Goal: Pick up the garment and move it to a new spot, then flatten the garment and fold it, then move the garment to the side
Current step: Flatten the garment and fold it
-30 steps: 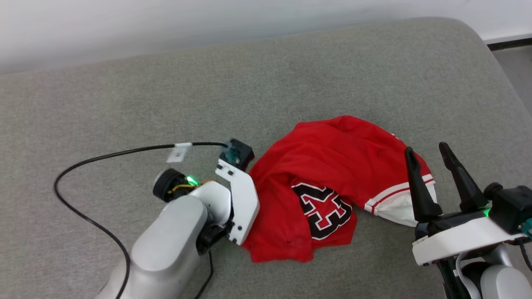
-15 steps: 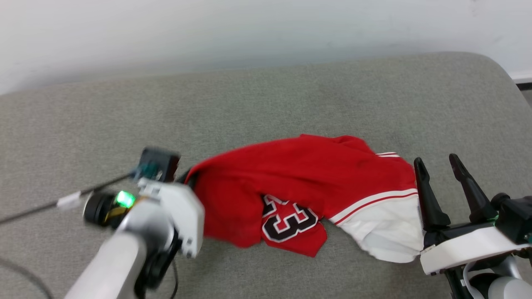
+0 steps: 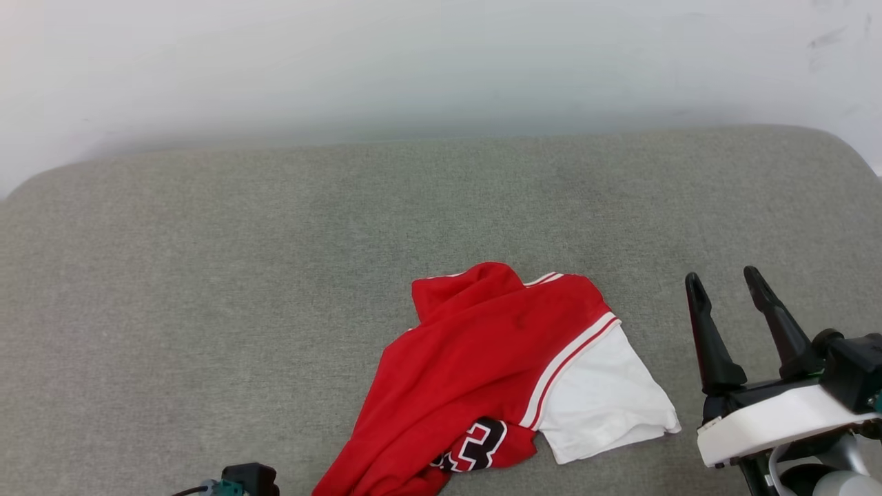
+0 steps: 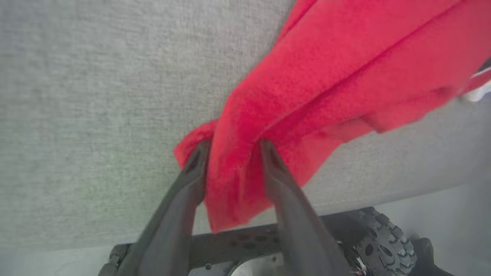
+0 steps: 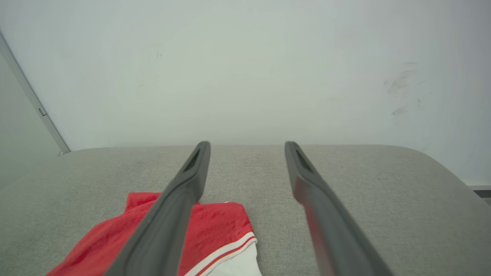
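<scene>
The garment (image 3: 482, 358), a red jersey with a white sleeve and part of a black "23" showing, lies crumpled on the grey cushion, trailing off the head view's bottom edge. In the left wrist view, my left gripper (image 4: 232, 147) is partly open around a bunched red fold of the garment (image 4: 307, 92), near the cushion's front edge. A bit of the left arm's camera housing (image 3: 249, 480) shows at the bottom of the head view. To the right of the white sleeve, my right gripper (image 3: 725, 289) stands open and apart from the cloth. Its fingers (image 5: 184, 199) hold nothing, and the garment (image 5: 215, 234) lies below them.
The grey cushion (image 3: 275, 275) spreads wide to the left and behind the garment, backed by a pale wall (image 3: 441, 62). In the left wrist view the cushion's front edge (image 4: 383, 191) and my wheeled base (image 4: 383, 237) lie just below the gripper.
My left gripper has pulled the garment toward the near edge and dropped out of the head view's bottom. The head camera has tilted up. The right gripper stays open beside the sleeve.
</scene>
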{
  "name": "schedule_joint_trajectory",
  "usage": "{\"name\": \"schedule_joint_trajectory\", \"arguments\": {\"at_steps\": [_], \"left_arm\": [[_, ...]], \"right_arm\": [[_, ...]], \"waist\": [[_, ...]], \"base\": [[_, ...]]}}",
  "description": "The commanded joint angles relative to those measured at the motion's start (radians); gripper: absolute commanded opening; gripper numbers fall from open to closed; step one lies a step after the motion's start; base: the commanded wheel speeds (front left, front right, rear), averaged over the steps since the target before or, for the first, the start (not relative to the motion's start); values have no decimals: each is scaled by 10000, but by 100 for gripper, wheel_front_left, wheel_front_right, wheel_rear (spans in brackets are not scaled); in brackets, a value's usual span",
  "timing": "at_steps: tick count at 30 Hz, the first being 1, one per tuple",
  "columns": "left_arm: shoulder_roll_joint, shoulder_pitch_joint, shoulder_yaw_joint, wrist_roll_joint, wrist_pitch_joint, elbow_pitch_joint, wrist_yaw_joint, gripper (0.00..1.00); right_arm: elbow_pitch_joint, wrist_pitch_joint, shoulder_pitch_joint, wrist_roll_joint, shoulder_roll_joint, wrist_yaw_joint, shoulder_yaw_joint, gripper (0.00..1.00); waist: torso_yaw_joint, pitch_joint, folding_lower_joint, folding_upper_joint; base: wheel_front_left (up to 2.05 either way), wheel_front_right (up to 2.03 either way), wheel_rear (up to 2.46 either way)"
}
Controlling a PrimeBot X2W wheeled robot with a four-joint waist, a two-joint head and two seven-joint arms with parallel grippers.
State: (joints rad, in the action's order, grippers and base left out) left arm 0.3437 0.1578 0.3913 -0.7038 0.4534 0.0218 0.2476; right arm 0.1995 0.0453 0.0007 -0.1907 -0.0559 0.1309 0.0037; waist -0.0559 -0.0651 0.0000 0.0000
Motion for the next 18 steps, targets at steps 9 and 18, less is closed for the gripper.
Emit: {"name": "schedule_joint_trajectory", "arguments": {"at_steps": [9, 18], "left_arm": [[-51, -1137, -686, 897, -2465, -224, -19, 100], [84, -3221, -587, 1673, -3122, -214, -366, 100]], "right_arm": [[128, 258, 344, 98, -21, -3, 25, 100], [326, 365, 93, 158, -54, -3, -21, 100]], "waist": [[33, 420, 0, 0], [-217, -113, 0, 0]], "base": [[0, 0, 0], [0, 0, 0]]}}
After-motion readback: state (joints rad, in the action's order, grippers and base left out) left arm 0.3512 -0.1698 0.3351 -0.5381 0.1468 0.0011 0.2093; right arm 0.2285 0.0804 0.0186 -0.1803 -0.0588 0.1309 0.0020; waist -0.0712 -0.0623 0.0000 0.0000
